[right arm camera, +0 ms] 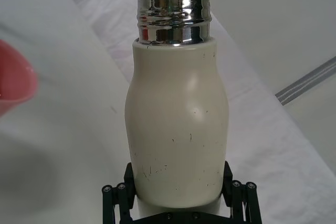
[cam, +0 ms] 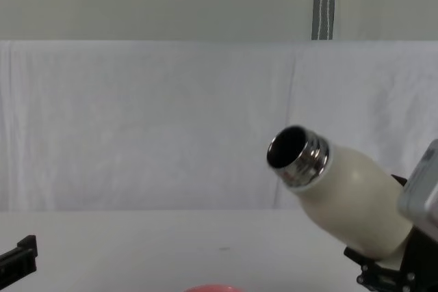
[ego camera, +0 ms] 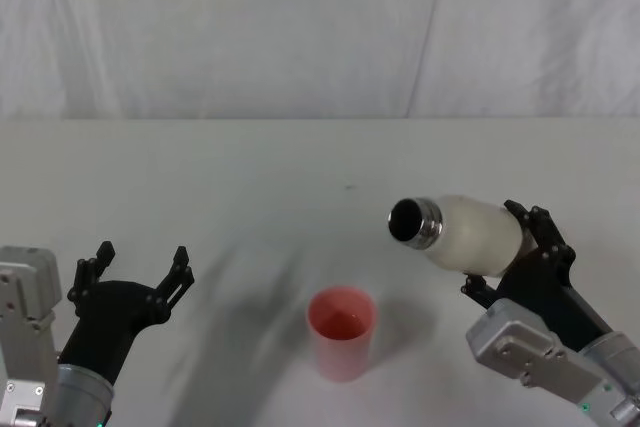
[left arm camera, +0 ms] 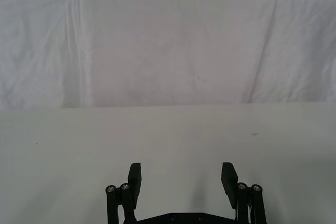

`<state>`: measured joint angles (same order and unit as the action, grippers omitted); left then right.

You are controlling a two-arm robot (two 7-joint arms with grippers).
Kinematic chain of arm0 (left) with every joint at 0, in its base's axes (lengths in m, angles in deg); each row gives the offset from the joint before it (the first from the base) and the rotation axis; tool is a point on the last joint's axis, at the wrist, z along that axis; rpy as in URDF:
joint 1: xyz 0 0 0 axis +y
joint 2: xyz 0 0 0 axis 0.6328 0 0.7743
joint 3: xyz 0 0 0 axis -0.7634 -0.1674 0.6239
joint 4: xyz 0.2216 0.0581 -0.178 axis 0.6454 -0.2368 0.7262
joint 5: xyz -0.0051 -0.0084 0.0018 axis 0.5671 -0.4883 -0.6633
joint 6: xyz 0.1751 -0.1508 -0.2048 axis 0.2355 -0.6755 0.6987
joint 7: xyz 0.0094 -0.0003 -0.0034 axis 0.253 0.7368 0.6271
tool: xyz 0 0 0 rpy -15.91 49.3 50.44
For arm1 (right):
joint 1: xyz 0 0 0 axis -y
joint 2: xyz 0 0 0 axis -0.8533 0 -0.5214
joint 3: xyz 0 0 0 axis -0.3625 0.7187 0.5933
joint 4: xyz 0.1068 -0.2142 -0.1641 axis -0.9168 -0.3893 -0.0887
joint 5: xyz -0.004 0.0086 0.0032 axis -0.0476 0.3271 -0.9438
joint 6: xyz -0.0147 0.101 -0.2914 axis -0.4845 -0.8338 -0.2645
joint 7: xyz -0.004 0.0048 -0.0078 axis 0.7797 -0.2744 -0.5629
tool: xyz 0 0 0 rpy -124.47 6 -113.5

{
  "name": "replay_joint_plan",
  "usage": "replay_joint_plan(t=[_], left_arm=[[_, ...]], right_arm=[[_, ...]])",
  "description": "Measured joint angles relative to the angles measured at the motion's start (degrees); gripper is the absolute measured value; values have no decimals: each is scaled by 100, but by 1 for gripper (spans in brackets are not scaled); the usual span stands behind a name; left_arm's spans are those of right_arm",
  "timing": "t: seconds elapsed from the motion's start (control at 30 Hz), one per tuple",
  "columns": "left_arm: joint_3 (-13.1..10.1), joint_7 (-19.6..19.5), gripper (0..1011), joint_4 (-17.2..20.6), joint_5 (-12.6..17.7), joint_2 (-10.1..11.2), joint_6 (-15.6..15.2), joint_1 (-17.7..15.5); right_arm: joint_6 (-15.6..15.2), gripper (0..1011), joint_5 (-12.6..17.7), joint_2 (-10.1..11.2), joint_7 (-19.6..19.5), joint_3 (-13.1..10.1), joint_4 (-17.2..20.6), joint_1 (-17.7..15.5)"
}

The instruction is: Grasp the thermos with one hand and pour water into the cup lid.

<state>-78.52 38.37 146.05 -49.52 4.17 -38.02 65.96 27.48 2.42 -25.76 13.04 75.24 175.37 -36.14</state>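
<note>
My right gripper (ego camera: pixel 508 255) is shut on the lower body of the cream-white thermos (ego camera: pixel 470 234) and holds it above the table, tipped nearly level. Its open steel neck points left, a little above and to the right of the pink cup lid (ego camera: pixel 341 332), which stands upright on the table. No stream of water shows. The right wrist view looks along the thermos (right arm camera: pixel 176 129) from between the gripper (right arm camera: pixel 181 192) fingers, with the cup lid's rim (right arm camera: pixel 13 85) beside it. In the chest view the thermos (cam: pixel 349 196) slants up to the left. My left gripper (ego camera: pixel 143 252) rests open at the near left.
The white table (ego camera: pixel 250 197) runs back to a white cloth backdrop (ego camera: pixel 300 27). The left wrist view shows the open left gripper (left arm camera: pixel 181 179) over bare table. A grey vertical post (cam: pixel 324 1) stands behind the backdrop.
</note>
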Motion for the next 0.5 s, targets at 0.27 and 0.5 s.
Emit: replay_joint_plan(t=[0.27,0.5], left_arm=[[0,0,1001,0,0,0,0,0],[0,0,1001,0,0,0,0,0]], right_arm=[[37,950,-308,16,-114,93,-92,18],[56,950,-489,18,-205,158,-184,73]])
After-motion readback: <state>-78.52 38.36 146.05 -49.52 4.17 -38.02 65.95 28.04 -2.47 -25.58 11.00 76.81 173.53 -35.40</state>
